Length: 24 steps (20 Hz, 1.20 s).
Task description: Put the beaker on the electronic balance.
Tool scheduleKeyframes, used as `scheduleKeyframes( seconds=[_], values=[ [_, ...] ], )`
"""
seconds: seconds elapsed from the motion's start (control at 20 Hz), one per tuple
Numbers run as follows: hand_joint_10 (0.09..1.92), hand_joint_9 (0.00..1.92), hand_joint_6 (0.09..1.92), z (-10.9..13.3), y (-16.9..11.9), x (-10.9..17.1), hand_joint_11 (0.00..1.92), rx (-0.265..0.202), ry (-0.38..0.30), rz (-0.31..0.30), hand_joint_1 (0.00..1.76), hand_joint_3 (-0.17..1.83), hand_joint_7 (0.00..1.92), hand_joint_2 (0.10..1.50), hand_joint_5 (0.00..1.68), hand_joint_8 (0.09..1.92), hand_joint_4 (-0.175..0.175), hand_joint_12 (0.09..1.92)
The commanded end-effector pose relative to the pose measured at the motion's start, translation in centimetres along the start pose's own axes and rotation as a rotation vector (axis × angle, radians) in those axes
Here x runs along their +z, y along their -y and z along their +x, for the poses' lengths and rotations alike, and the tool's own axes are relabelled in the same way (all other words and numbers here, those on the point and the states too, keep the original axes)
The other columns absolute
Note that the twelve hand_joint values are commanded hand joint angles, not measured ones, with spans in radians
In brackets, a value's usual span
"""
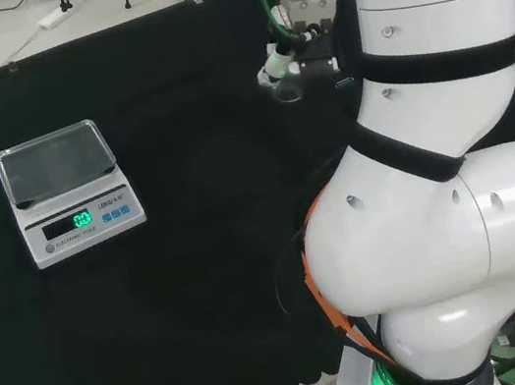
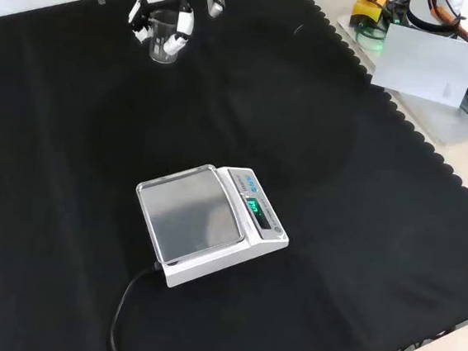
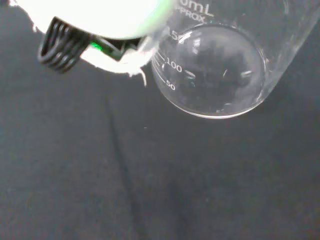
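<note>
At cloth's far edge, front view | beaker [image 2: 163, 40]: clear, graduated | hand [image 2: 171, 8]: fingers curled round it

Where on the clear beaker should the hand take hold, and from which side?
Around the beaker's straight side wall, coming down from above with fingers on opposite sides, as the hand appears to do now. It stands upright on the black cloth, open top up, with no handle, so the round wall is probably the safest hold.
</note>
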State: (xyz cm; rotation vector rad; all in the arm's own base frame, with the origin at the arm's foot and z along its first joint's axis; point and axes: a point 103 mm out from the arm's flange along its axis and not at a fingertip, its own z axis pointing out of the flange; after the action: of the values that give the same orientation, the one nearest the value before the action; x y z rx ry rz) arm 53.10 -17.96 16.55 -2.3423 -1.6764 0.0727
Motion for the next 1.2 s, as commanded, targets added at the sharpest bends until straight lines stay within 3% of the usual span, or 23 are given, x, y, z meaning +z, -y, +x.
scheduleKeyframes(
  seconds=[0.05,0.35,0.45,1.2],
  values=[
    [0.51,1.25,1.04,3.3,0.1,-0.4,0.95,-0.042,0.021,0.003,1.16,0.80,1.00,0.50,0.75,0.76,-0.052,1.15],
    [0.51,1.26,1.04,6.4,0.4,-0.9,0.96,-0.082,0.021,-0.002,1.16,0.80,1.00,0.50,0.75,0.76,-0.053,1.15],
    [0.51,1.26,1.04,7.5,0.4,-0.9,0.97,-0.109,0.057,0.013,1.16,0.80,1.00,0.50,0.75,0.76,-0.055,1.15],
    [0.52,1.27,1.05,14.6,1.1,-1.9,0.98,-0.168,0.065,0.008,1.17,0.80,1.00,0.50,0.76,0.77,-0.059,1.13]
  ],
)
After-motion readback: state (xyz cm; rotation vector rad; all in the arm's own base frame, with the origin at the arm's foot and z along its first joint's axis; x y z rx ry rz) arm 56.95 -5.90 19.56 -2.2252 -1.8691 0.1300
